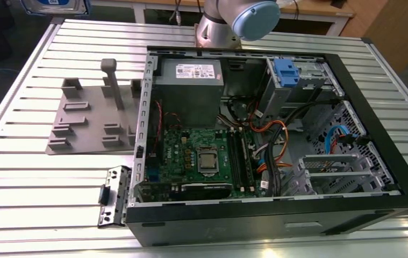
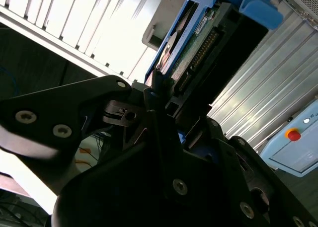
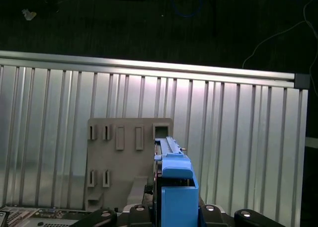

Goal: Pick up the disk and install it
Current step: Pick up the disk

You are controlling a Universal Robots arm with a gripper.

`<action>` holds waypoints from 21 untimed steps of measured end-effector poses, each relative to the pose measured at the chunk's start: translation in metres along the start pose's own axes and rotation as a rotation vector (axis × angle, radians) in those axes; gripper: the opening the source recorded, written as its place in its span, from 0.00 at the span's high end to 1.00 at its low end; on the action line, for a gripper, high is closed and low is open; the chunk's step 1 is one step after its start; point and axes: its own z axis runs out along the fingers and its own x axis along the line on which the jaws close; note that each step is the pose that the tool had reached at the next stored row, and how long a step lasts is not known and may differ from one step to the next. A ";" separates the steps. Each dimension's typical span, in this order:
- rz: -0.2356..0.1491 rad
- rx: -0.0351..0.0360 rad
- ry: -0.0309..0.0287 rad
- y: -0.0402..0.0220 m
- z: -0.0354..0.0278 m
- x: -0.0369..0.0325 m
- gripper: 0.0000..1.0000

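1. Gripping the disk (image 2: 208, 36), the gripper (image 2: 166, 105) has its dark jaws drawn in against the blue frame, with the drive sitting edge-on between them in both wrist views.
2. In the first wrist view the disk stands upright out of the gripper, in front of the grey holder (image 3: 124, 157), which lies flat on the slatted table (image 3: 238, 137).
3. Whether the disk touches the grey holder cannot be told.
4. In the second wrist view the disk's connector edge faces the camera, and a pale box with a red button (image 2: 293, 140) sits beyond it.
5. In the exterior view the open computer case (image 1: 386, 161) lies on its side on the table, with its green board facing up.
6. A metal cage with a blue latch (image 1: 290, 72) sits in the case's far corner, near the arm (image 1: 247, 19).
7. A small dark bracket (image 1: 114, 196) lies just beside the case, on the exterior view's left.
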 end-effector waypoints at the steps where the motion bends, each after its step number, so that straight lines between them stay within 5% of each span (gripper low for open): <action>1: 0.000 0.0001 0.0000 0.0000 -0.0004 0.0000 0.64; 21: 0.000 0.0001 0.0000 0.0001 -0.0092 -0.0001 0.64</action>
